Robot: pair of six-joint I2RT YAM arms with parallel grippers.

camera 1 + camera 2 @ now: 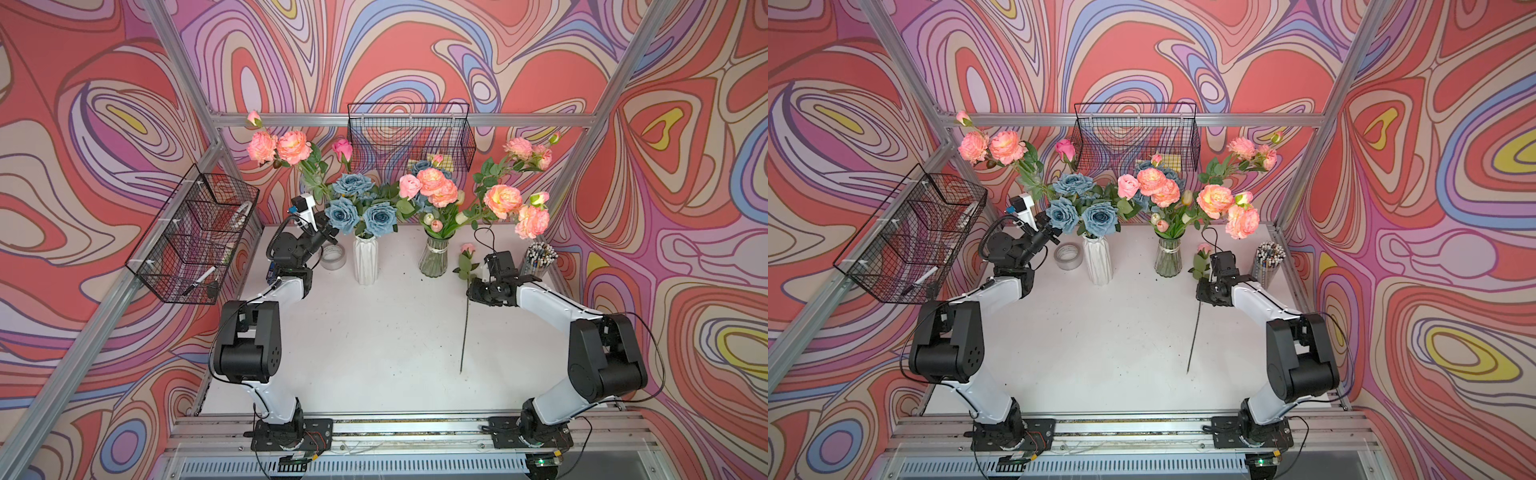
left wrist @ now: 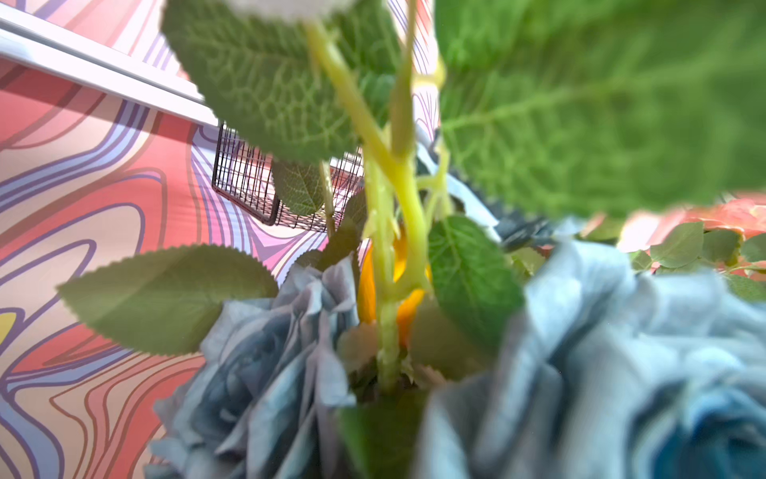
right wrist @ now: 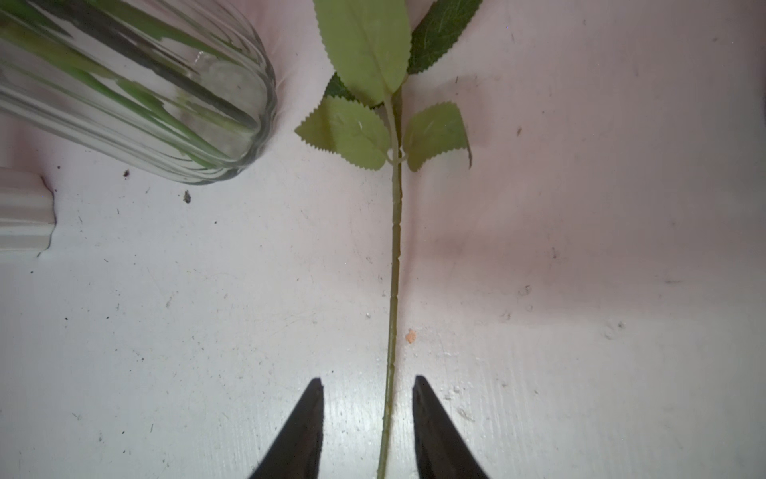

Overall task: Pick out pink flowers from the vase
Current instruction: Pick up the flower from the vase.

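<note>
I hold the right gripper (image 3: pixel 367 378) open over a laid-out pink rose (image 1: pixel 467 249); the left gripper (image 1: pixel 331 236), shut seemingly on another pink spray's stem (image 2: pixel 387 331), next needs a straight upward pull.

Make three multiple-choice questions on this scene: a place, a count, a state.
1. Where is the loose pink flower? A. standing in a vase B. lying on the table beside the glass vase C. held up in the air
2. How many vases stand on the table? A. one B. two C. four
3. How do the jaws of the right gripper stand? A. open astride the stem B. shut on the stem C. shut on a leaf
Answers: 1 B, its stem rests on the tabletop; 2 B, the glass vase and the white vase; 3 A, gaps show on both sides of the stem.
</note>
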